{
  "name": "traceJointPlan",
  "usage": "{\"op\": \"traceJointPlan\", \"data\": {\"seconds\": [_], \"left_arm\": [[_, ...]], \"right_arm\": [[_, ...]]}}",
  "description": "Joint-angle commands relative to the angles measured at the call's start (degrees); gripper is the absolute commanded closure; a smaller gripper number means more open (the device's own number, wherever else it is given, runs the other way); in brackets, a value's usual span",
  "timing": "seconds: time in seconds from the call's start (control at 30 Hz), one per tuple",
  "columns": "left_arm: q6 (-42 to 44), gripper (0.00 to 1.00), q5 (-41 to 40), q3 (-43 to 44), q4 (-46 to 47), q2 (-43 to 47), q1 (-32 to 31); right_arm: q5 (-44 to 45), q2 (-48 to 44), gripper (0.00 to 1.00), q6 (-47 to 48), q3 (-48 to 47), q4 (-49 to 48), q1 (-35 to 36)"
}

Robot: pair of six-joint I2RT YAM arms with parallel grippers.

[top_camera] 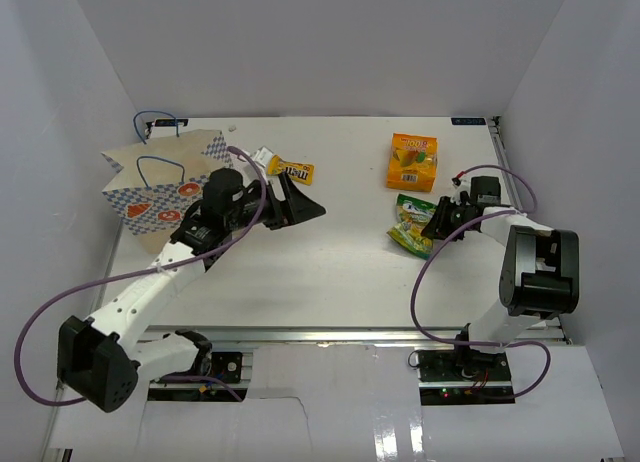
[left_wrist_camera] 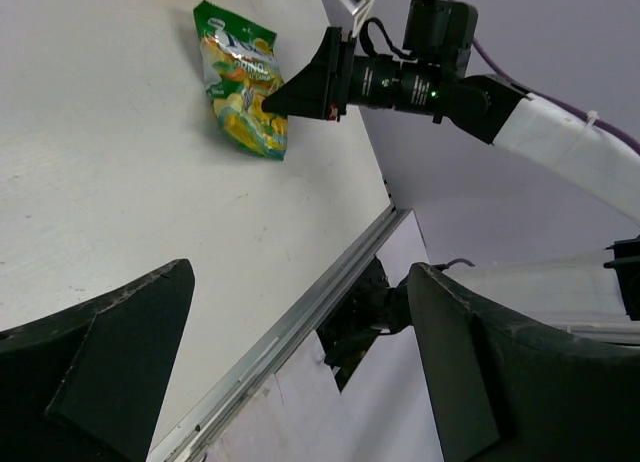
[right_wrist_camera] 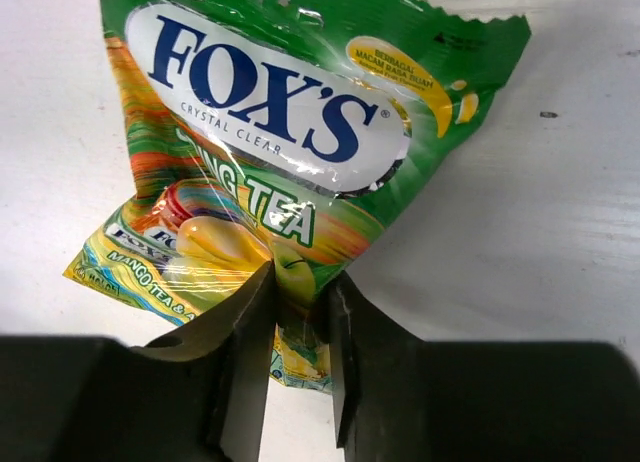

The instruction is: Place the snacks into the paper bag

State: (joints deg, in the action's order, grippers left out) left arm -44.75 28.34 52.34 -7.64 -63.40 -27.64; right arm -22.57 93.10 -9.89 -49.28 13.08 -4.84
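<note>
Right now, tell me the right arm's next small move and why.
Probably lift straight up a little. The right gripper is pinched on an edge of the green pouch, which lies on the table; the paper bag stands across at the left, so the pouch should clear the surface first.

The white table [top_camera: 330,272] is lit brightly and evenly from above, and only soft shadows are cast. Glare is seen on the green-yellow pouch [right_wrist_camera: 300,132]. The left fingers [left_wrist_camera: 110,382] are rendered slightly blurred.

The right end effector [left_wrist_camera: 268,104] pinches the green-yellow pouch [left_wrist_camera: 236,70] on the table [left_wrist_camera: 100,202].
</note>
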Motion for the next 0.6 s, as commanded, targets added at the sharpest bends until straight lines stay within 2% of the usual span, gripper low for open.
{"op": "traceJointPlan", "data": {"seconds": [0.0, 0.07, 0.1, 0.27, 0.57], "left_arm": [[-1.2, 0.02, -1.4, -0.9, 4.4, -3.7, -3.0], [-1.8, 0.02, -1.2, -2.0, 6.8, -5.2, -3.7], [-2.6, 0.02, -1.4, -2.3, 7.2, -6.6, -4.0], [-4.0, 0.02, -0.5, -3.6, 14.0, -12.2, -5.3], [-1.9, 0.02, 0.1, 1.8, 15.2, -27.0, -9.4]], "right_arm": [[-5.5, 0.2, 0.72, 3.8, 2.1, -1.1, -1.0], [-9.6, -0.5, 0.87, 8.3, 2.3, -0.6, -1.3], [-11.1, -0.9, 0.92, 9.4, 2.5, -0.3, -1.5], [-18.0, -3.7, 0.92, 14.5, 3.0, 0.6, -1.5], [-36.0, -5.1, 0.92, 21.9, 3.1, 4.1, -0.7]]}}
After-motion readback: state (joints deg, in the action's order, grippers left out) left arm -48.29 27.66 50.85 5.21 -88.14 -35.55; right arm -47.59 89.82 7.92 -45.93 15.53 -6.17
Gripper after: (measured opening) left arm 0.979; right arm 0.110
